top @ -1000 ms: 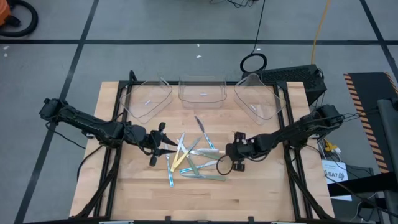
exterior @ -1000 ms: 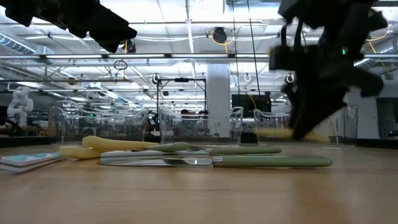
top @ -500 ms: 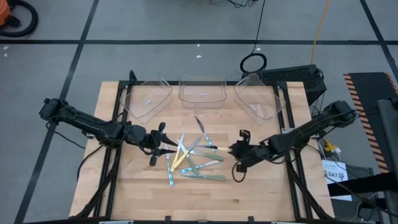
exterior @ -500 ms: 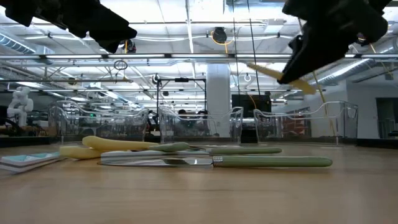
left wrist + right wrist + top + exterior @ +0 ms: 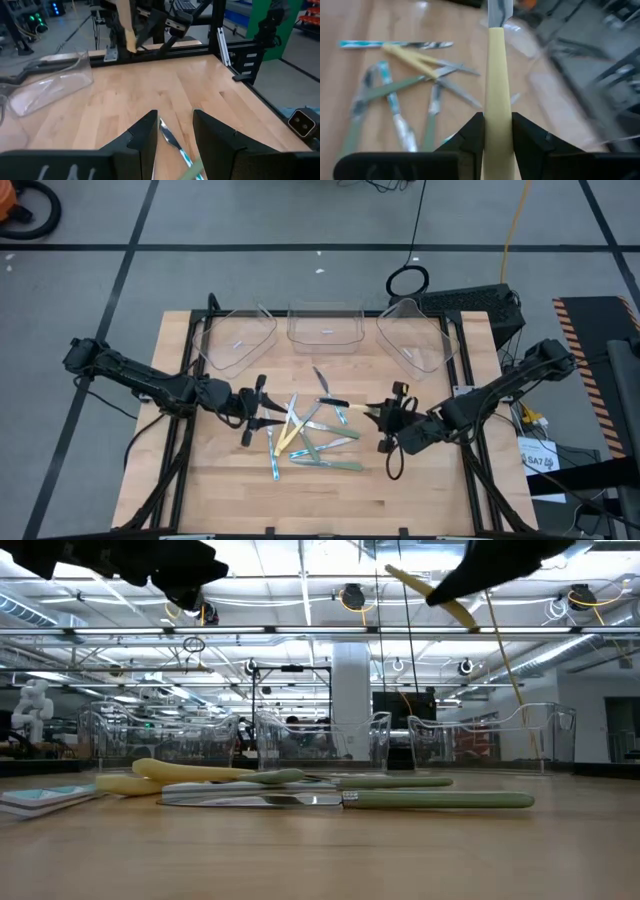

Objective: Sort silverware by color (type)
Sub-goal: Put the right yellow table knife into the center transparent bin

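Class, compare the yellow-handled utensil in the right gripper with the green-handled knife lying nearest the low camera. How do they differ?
The yellow-handled utensil is clamped between the right gripper fingers, lifted and tilted; the green-handled knife lies flat on the table, untouched. Handles differ: pale yellow versus green. Both are slim with metal ends.

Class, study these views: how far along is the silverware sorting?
Done: nothing visibly sorted; the three clear trays look empty. In hand: the right gripper is shut on a yellow-handled knife, lifted clear of the table. Left: the pile of silverware on the table, where the left gripper hovers.
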You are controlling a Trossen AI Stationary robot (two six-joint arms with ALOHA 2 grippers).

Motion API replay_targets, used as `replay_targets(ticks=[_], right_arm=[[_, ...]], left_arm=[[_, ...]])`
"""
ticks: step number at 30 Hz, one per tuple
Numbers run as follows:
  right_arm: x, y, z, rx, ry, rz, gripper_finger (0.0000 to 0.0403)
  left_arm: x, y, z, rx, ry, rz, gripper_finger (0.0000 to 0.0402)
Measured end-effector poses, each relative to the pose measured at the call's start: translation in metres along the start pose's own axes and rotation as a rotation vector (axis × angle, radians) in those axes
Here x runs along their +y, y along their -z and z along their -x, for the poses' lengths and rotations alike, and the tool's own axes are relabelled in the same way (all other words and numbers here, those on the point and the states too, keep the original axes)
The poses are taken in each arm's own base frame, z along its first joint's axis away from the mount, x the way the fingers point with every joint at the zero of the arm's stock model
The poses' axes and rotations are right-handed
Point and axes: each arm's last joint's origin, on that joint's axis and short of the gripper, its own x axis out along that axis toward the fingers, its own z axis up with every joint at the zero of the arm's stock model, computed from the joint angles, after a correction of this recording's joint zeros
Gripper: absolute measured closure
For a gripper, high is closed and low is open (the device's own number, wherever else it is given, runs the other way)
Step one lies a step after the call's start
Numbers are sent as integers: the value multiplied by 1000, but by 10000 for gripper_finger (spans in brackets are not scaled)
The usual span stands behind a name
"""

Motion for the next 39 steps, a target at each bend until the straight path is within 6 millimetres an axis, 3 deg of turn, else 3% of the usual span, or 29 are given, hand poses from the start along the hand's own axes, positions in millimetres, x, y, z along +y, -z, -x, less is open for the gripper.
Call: replay_targets(ticks=[13,23,32,39], right_arm=[[-7,-22,8,-63,175,171,329],[-9,-29,11,-69,181,255,328],[-9,-29,11,-83,171,109,328],[-12,-30,11,-84,199,95,328]], left_arm=[[4,0,0,-2,-17,-63,268],[14,0,0,3,-64,-51,268],[14,-2,0,-19,-67,-100,268],[14,-2,0,-23,-67,-98,268]])
